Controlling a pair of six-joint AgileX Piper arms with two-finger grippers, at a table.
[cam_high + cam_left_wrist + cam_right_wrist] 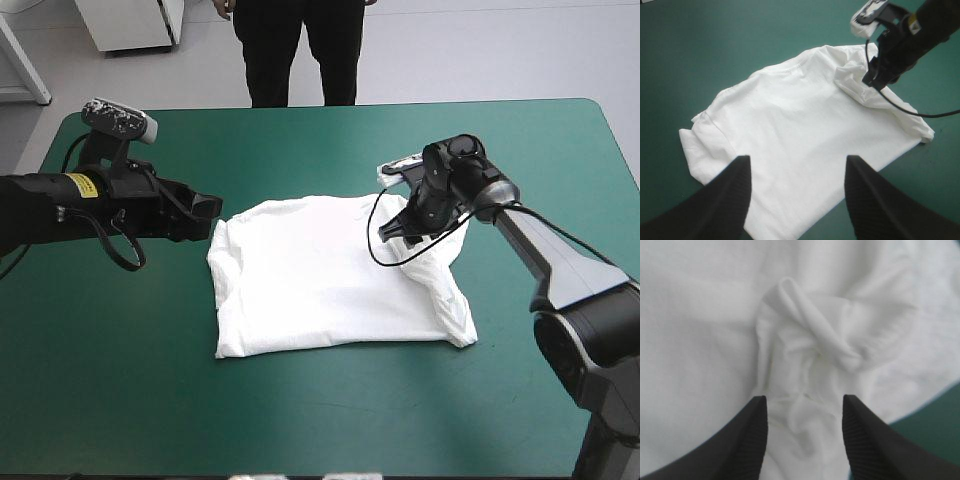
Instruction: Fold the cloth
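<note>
Left pincer (797, 159) and right pincer (804, 398) both angle downward, fingers spread apart.

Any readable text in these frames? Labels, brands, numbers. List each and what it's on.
No text here can be read.
Left arm's yellow sticker: dark print, too small to read.
Right arm's small yellow patch: too small to tell whether it carries text.
T-shirt: plain white, no print or tag visible.
Teal-green table cover: no markings.
</note>
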